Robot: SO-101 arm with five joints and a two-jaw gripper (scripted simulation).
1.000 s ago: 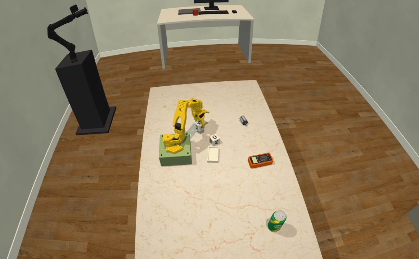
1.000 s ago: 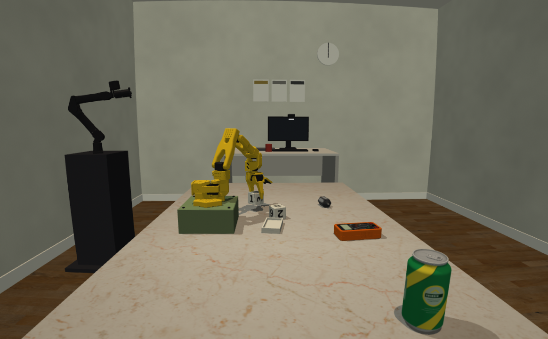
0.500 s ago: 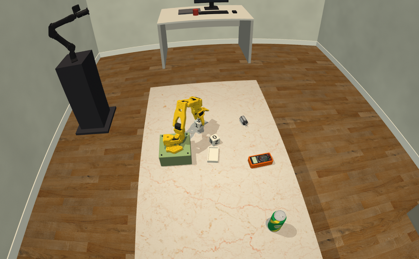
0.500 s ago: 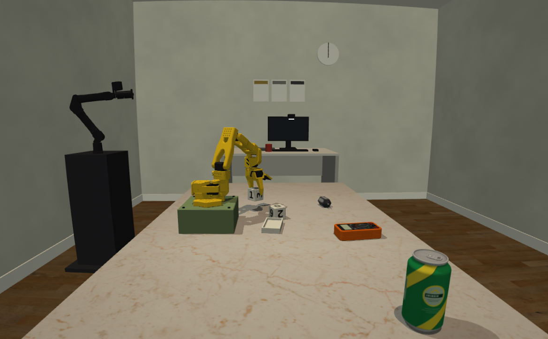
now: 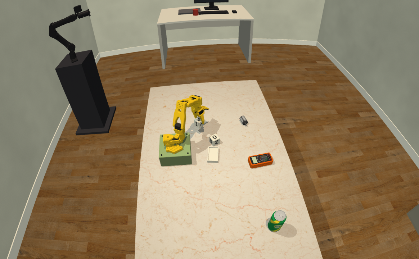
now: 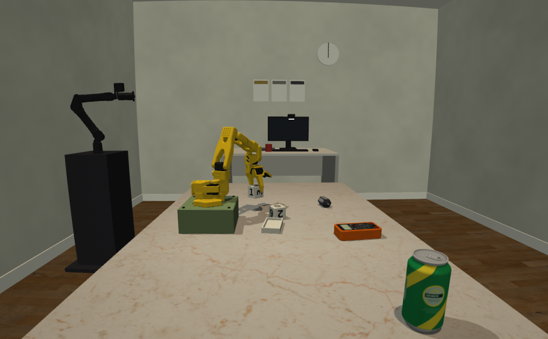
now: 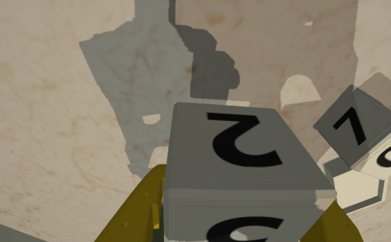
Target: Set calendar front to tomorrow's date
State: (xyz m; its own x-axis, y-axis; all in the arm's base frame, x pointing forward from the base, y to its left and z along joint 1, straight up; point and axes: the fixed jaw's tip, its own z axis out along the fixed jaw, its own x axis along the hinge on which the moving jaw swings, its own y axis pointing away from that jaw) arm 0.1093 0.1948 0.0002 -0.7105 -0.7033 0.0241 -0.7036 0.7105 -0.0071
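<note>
From left to right, as seen from above, a black arm (image 5: 63,21) (image 6: 94,97) stands atop a black pedestal (image 5: 83,96) (image 6: 88,202), well apart from the jaws. Nearer them, a green block (image 5: 175,160) (image 6: 208,221) carries the yellow robot arm (image 5: 179,112) (image 6: 224,145), which arches over to the jaws, pointed downward. Yellow fingers grip opposite sides of the held cube (image 5: 198,123) (image 6: 255,191) (image 7: 249,144), raised above the marbled surface (image 5: 204,231) (image 6: 183,274) (image 7: 31,101). The held cube shows a 1 and, on an adjoining side, a 2.

A white desk (image 5: 185,18) (image 6: 318,152) stands well beyond the jaws. Toward the exterior camera from the jaws, the shallow tray (image 5: 213,161) (image 6: 271,230) (image 7: 363,204) contains neither cube. The second cube (image 5: 214,139) (image 6: 277,211) (image 7: 360,128), 0 uppermost, sits between the jaws and tray, just beside the latter; contact with it cannot be confirmed.

Right of the jaws lies a small dark object (image 5: 243,120) (image 6: 324,201). Farther right and closer to the exterior camera rests an orange multimeter (image 5: 260,160) (image 6: 358,230), then a green-and-yellow can (image 5: 276,221) (image 6: 426,290), upright and well apart from the jaws.
</note>
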